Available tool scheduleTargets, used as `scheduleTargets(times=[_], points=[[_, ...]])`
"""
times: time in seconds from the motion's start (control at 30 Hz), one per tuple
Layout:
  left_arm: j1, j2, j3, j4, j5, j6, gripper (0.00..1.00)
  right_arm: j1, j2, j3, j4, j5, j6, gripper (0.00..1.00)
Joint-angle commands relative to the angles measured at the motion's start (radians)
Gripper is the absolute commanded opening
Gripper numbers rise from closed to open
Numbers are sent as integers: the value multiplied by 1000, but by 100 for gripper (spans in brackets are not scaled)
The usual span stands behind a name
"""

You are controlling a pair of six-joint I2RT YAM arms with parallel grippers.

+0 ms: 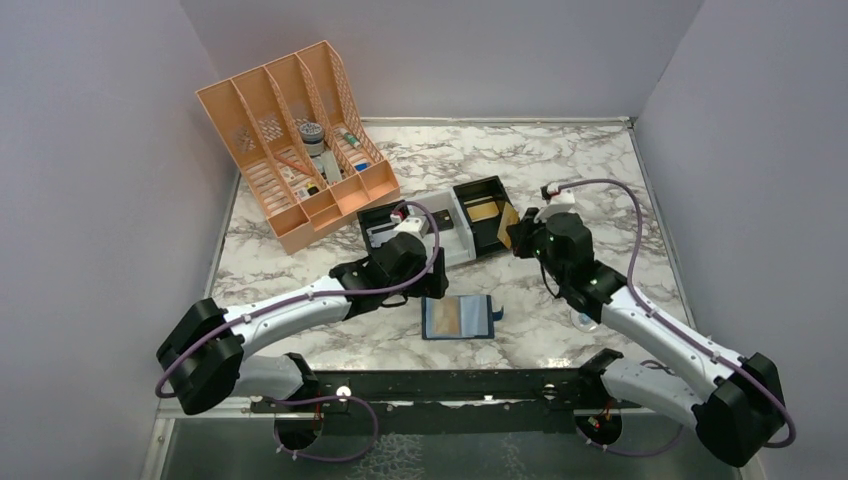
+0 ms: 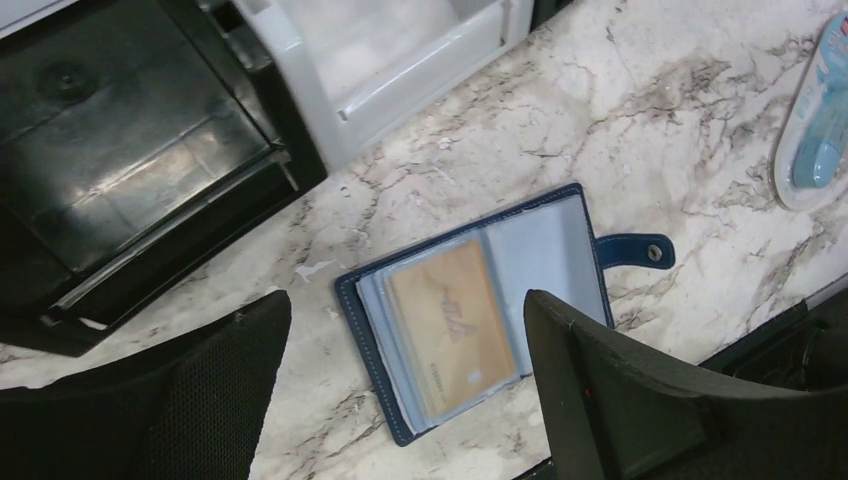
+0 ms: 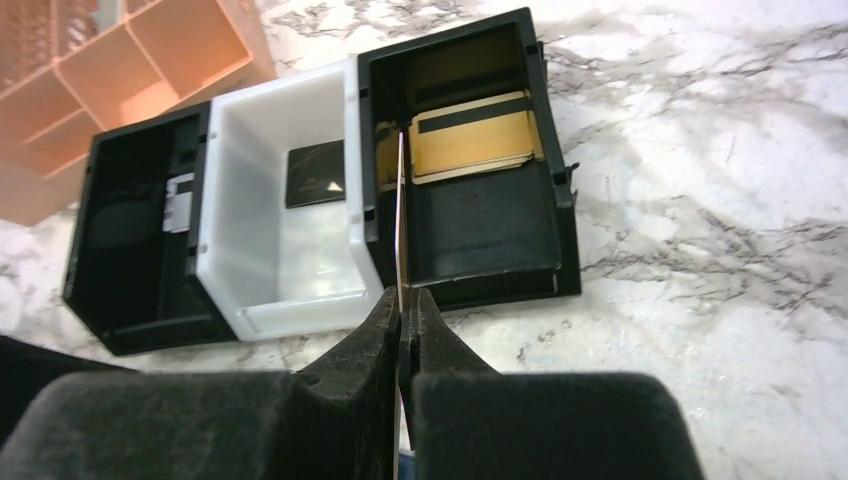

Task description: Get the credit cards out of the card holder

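The card holder (image 1: 458,317) lies open and flat on the marble, a dark navy bifold with its strap tab (image 2: 635,250) pointing right. A gold-tan credit card (image 2: 450,325) sits in its left pocket. My left gripper (image 2: 405,300) hovers over it, open, with nothing between its fingers; it shows in the top view too (image 1: 432,283). My right gripper (image 3: 402,295) is shut on a thin credit card (image 3: 402,200) held edge-on above the right black tray (image 3: 480,250). A second gold card (image 3: 470,140) lies inside that tray.
Three box trays stand in a row: black (image 1: 385,225), white (image 1: 445,228), black (image 1: 487,235). A dark card (image 3: 315,172) lies in the white one. An orange file rack (image 1: 295,140) stands at the back left. A pale blue object (image 2: 815,130) lies right of the holder.
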Motion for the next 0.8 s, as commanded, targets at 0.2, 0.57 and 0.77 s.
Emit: scheduleTargets(times=[0.2,0.57,0.77], points=[[66,-133,-85,-40,-48,-61,92,0,314,226,-92,8,-140,1],[85,-218,-105,-94,-72,-66,99,-1,554,352,-102,-9,-204,1],[86,-214,-107,-94,-69,-69,99,-1,577,354,-124,-113,-218,1]])
